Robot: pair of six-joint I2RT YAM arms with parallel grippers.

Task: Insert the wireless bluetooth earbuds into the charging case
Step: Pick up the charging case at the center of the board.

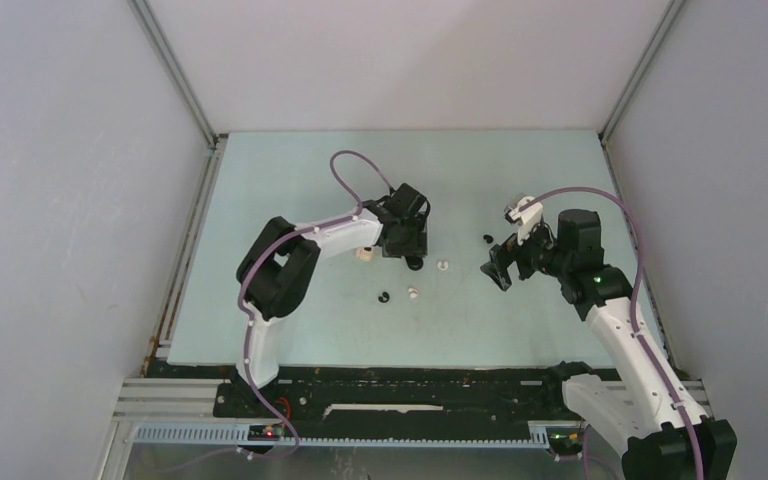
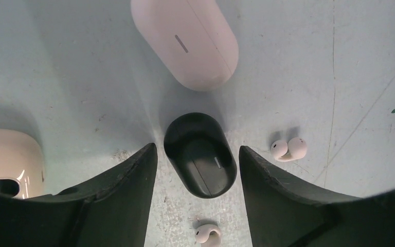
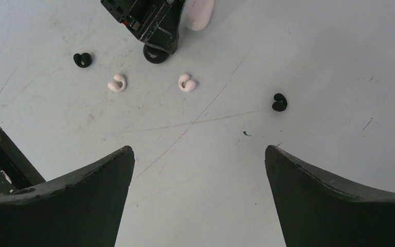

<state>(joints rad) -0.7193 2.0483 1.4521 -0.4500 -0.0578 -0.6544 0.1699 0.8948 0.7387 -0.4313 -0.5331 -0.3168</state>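
A black charging case (image 2: 200, 154) lies closed on the table between my left gripper's (image 2: 196, 150) open fingers, which do not touch it. In the top view the left gripper (image 1: 406, 245) hovers over this case (image 1: 415, 263). Two white earbuds (image 2: 289, 149) (image 2: 207, 235) lie beside and in front of the case. The right wrist view shows two white earbuds (image 3: 117, 83) (image 3: 187, 82) and two black earbuds (image 3: 82, 59) (image 3: 279, 102) loose on the table. My right gripper (image 3: 199, 149) is open and empty above bare table, right of the earbuds (image 1: 498, 272).
A closed white case (image 2: 185, 41) lies just beyond the black one. A pale case (image 2: 5, 159) that looks open sits at the left edge of the left wrist view. A pale case (image 1: 364, 254) shows beside the left arm. Grey walls surround the pale green table (image 1: 290, 180).
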